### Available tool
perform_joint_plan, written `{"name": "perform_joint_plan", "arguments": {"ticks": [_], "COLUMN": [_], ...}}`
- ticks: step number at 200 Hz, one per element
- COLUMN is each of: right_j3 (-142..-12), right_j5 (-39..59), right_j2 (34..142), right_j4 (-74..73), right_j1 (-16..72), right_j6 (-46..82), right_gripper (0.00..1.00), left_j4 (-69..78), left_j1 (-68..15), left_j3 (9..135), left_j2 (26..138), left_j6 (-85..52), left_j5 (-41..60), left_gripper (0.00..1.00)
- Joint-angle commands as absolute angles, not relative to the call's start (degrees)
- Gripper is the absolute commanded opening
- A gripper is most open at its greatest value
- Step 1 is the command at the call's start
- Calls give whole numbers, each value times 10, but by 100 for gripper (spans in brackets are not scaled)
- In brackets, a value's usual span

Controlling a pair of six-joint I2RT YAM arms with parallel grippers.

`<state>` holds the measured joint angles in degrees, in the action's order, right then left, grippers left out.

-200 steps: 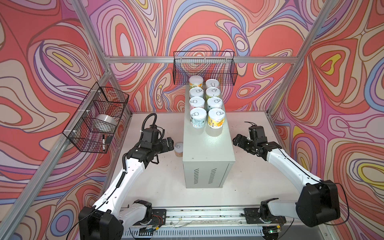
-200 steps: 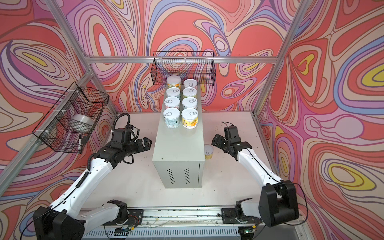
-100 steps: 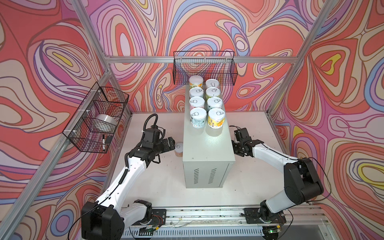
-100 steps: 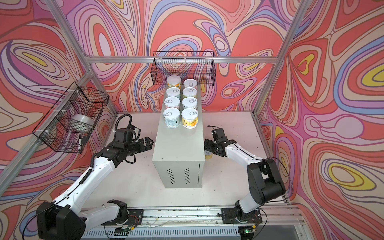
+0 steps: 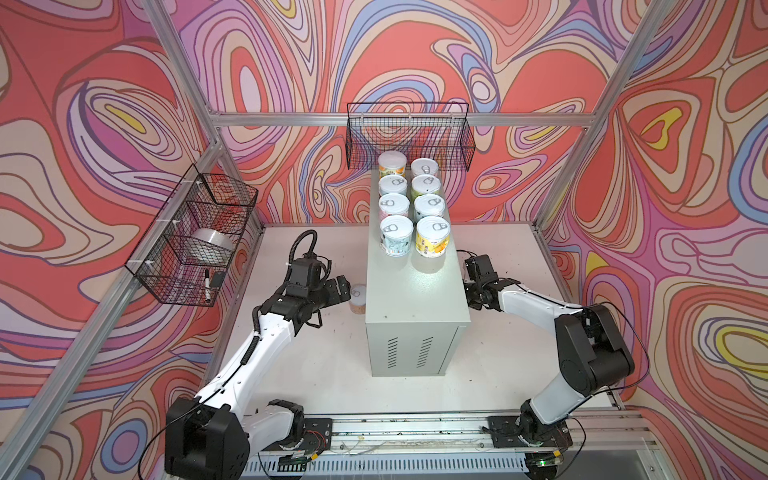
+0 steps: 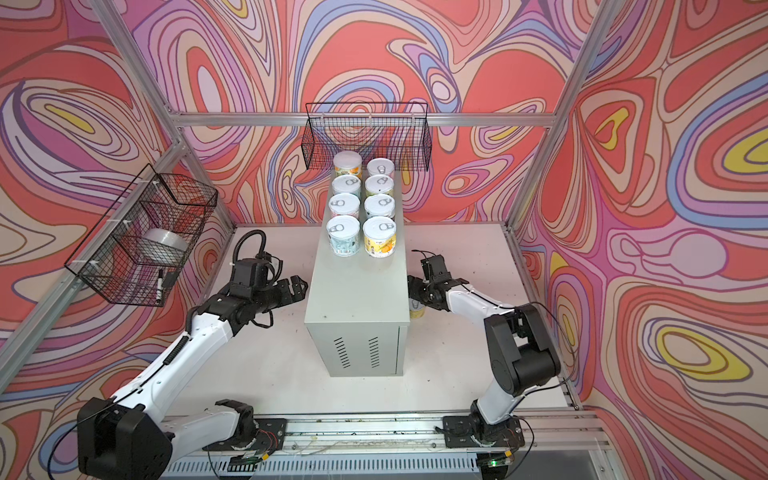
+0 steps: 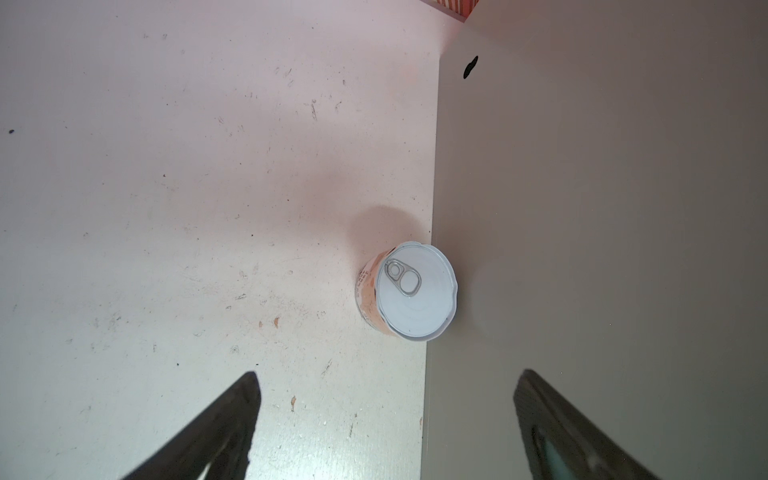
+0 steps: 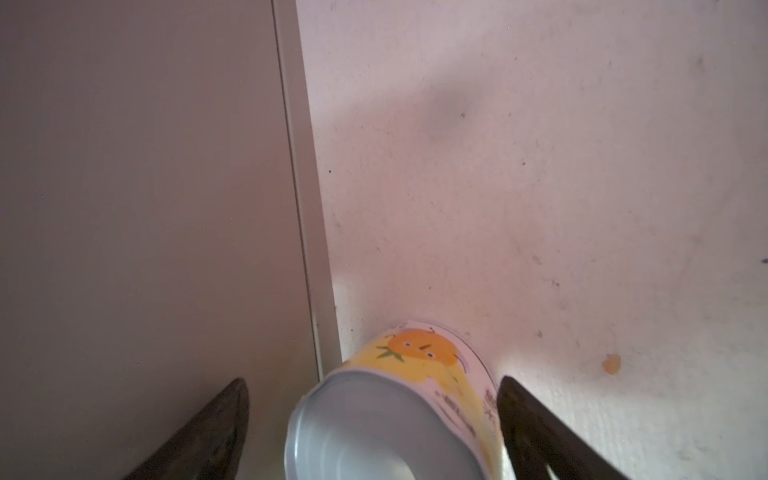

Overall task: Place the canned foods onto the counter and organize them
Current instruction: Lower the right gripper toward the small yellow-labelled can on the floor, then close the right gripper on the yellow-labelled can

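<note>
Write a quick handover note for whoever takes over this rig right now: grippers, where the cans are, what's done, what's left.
Left gripper: open, empty, just short of the orange can.
Right gripper: open, jaws either side of the yellow can, not closed on it.
Done: eight cans stand in two rows of four at the back of the counter.
Left: both loose cans stand on the table beside the counter; lift them up and extend the rows.

Both top views were bright and sharp, with glare on the glossy top of the tall light-grey metal desk (image 5: pixel 415 291). Wrist views were dimmer; the yellow-labelled cylindrical can (image 8: pixel 415 374) looked blurred.
</note>
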<state>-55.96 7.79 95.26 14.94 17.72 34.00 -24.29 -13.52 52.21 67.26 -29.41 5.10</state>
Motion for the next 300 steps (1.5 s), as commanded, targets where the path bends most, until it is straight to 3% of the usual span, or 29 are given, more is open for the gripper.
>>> {"name": "perform_joint_plan", "arguments": {"ticks": [1,126,210,264,300], "right_j3": [-564,-528,-553,-577,-586], "right_j5": [88,73,-135,-124,-147], "right_j2": [961,961,936,949,971], "right_j4": [141,148,263,265,272], "right_j1": [181,184,213,233,236], "right_j6": [342,335,343,333,336], "right_gripper": [94,90,88,86,79], "left_j4": [-233,-216,-201,-185,-177], "left_j1": [-134,-134,-134,-134,-134], "left_j3": [514,497,483,465,466], "left_j2": [674,671,673,679,685], "left_j6": [-304,-314,-315,-319,-321], "left_j5": [51,58,60,66,72], "left_gripper": [95,95,94,94,94]}}
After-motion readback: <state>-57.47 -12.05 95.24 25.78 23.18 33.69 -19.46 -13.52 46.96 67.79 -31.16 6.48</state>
